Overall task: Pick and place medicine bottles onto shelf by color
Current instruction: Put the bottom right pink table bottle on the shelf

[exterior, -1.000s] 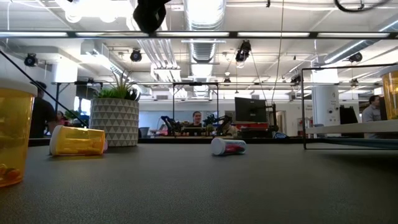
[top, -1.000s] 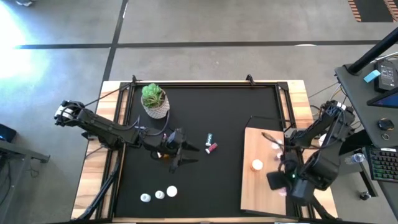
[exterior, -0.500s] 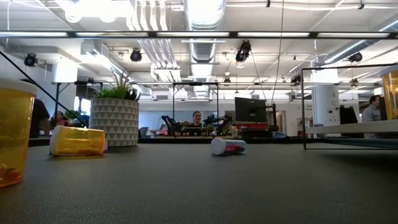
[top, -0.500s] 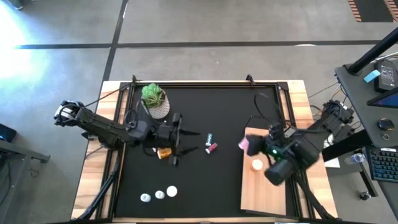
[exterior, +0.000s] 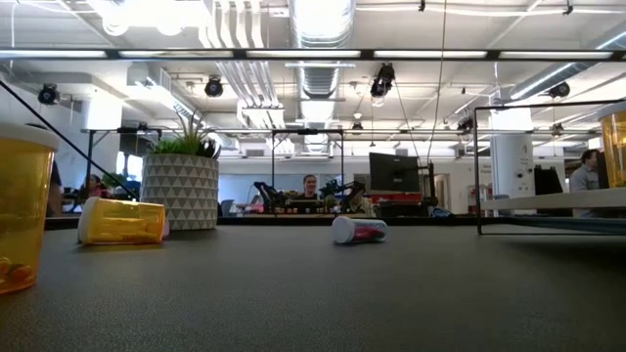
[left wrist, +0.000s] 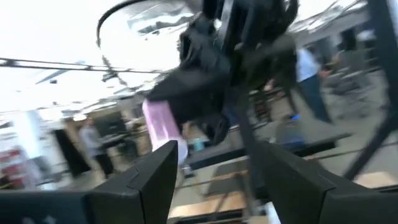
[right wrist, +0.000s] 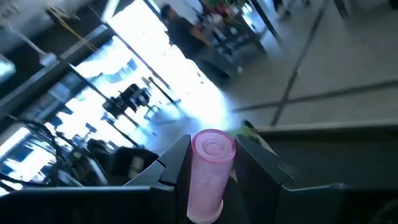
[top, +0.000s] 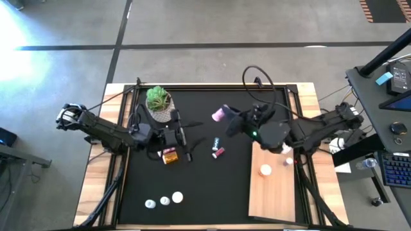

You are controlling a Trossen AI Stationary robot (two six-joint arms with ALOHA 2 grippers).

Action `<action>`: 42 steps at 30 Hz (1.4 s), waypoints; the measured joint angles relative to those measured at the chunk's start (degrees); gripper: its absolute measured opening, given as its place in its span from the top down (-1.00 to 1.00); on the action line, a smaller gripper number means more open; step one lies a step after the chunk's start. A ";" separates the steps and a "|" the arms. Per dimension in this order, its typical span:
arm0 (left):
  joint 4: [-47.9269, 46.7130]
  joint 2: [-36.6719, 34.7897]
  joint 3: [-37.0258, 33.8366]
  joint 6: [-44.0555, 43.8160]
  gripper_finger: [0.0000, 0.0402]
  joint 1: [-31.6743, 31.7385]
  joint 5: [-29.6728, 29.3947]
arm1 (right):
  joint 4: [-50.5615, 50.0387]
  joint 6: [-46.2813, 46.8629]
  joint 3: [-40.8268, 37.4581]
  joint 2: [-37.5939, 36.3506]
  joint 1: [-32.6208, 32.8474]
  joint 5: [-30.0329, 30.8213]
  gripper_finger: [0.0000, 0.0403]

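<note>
My right gripper [top: 226, 117] is shut on a pink bottle [top: 219, 114] above the far middle of the black mat; it also shows in the left wrist view [left wrist: 163, 127]. My left gripper [top: 185, 142] is open and empty, just right of an amber bottle [top: 169, 156] lying on its side on the mat. A teal-banded bottle [top: 216, 142] and a pink-red bottle [top: 219, 153] lie at mid-mat. Three white bottles [top: 164, 201] stand near the front edge. The pale wooden shelf board [top: 273, 199] at the right carries three bottles [top: 264, 170]. My right gripper pinches the pink bottle's side walls [right wrist: 208, 180] between its two fingers [right wrist: 176, 163]. The bottle lies crosswise to the fingers at their tips, its round end [right wrist: 213, 145] facing the wrist camera. It is lifted clear of the mat.
A potted green plant [top: 158, 102] stands at the mat's far left. In the low view an amber bottle [exterior: 20, 205] stands close at the left, another [exterior: 122, 221] lies before the pot, and a red-labelled bottle [exterior: 359, 230] lies at mid-mat. People show in the room beyond.
My right gripper has swung from over the shelf board's near part toward the table's left and far edge, carrying the pink bottle out over the mat. My left gripper has drawn a little toward the far edge, away from the amber bottle, which stays lying.
</note>
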 joint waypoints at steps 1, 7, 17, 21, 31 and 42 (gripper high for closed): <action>0.77 -0.02 -0.02 0.88 -0.03 0.12 -0.87 | 2.70 -2.22 -0.02 0.34 -0.47 -0.06 0.50; 8.66 0.26 0.00 7.72 -0.03 1.74 -2.47 | 7.99 -3.53 -0.06 2.70 -2.63 -0.06 0.50; 11.15 3.84 1.03 8.29 -0.03 5.66 -2.89 | 19.13 -10.21 0.01 5.33 -2.92 -1.35 0.50; 13.54 6.12 2.51 8.23 -0.03 6.38 -3.88 | 19.01 -10.33 0.40 5.33 -2.92 -1.84 0.50; 13.60 8.77 6.17 8.56 0.07 6.35 -9.05 | 18.83 -12.04 0.44 5.13 -2.92 -2.03 0.50; 12.13 6.97 6.08 8.67 0.57 6.29 -10.91 | 18.52 -12.86 0.46 4.38 -2.89 -2.31 0.50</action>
